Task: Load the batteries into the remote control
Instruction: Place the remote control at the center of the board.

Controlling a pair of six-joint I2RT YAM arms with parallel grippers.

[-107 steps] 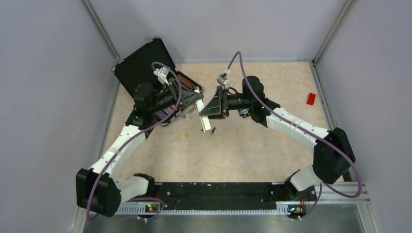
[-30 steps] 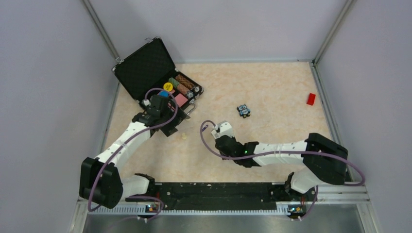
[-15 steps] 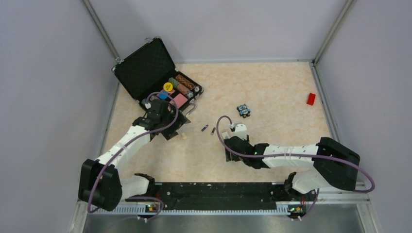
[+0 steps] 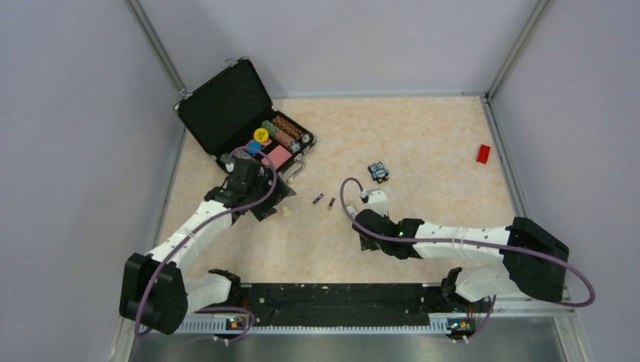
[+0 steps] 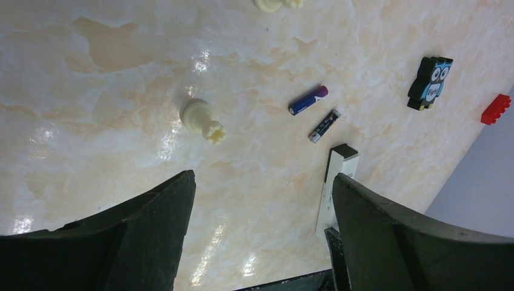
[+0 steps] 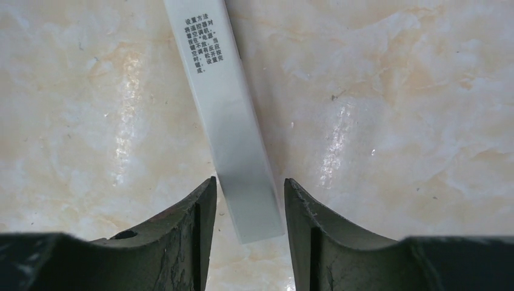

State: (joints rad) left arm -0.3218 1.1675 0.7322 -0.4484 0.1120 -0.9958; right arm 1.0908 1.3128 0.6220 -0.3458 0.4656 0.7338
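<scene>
Nothing is loaded yet, by my reading. Nearest, the right tool (image 6: 250, 185) straddles one end of the remote control (image 6: 233, 121), its fingers close on both sides; whether they pinch it I cannot tell. The remote lies flat on the table (image 6: 394, 121): slim, white, with small print and a dark far end. Both batteries (image 5: 308, 100) lie loose at its ten o'clock, seen from above. The left tool (image 5: 263, 177) hangs spread wide and empty.
</scene>
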